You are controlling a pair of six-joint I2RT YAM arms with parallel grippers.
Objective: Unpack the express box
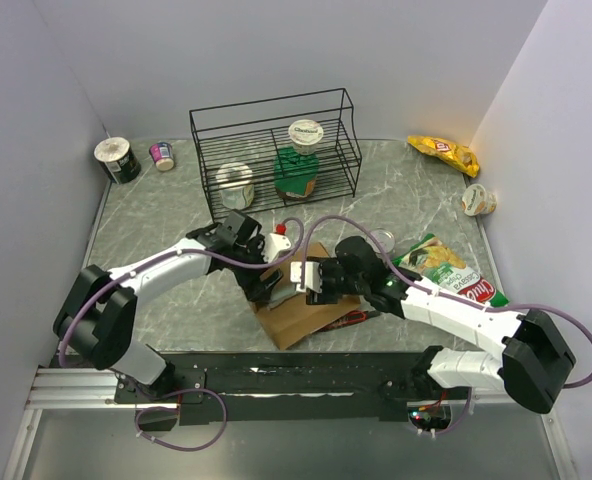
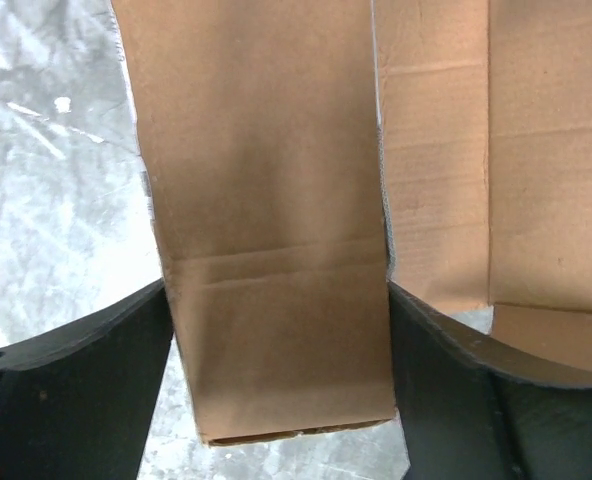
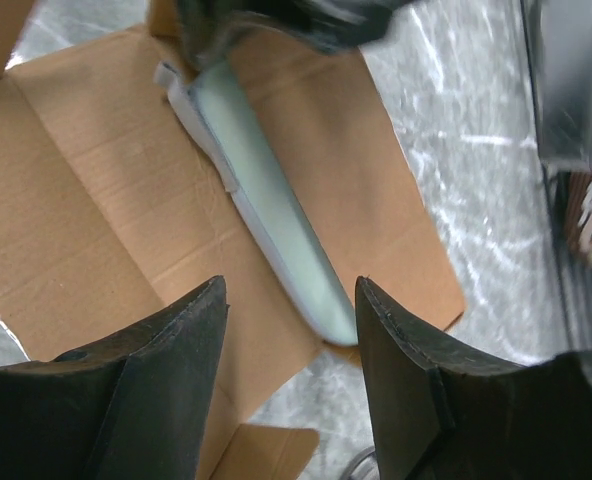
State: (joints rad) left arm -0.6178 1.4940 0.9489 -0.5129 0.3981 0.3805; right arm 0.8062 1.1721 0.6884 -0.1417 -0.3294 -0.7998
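The express box [image 1: 301, 318] lies opened out on the marble table, plain brown inside, in front of both arms. In the left wrist view one of its cardboard flaps [image 2: 276, 250] fills the gap of my left gripper [image 2: 276, 300], both fingers touching its side edges. More flaps [image 2: 496, 150] lie to the right. My right gripper [image 3: 291, 290] hovers open over the spread cardboard [image 3: 76, 220], nothing between its fingers. A long pale green-white packet [image 3: 276, 220] lies on the cardboard just beyond its fingertips. From above, the left gripper [image 1: 266, 285] and right gripper [image 1: 311, 280] almost meet over the box.
Behind stands a black wire rack [image 1: 276, 150] holding a green jar [image 1: 298, 168] and a smaller jar [image 1: 235, 185]. Two tins [image 1: 117, 160] sit at the back left. A yellow snack bag [image 1: 443, 152], a cup [image 1: 479, 200] and a green chip bag [image 1: 446, 270] lie to the right.
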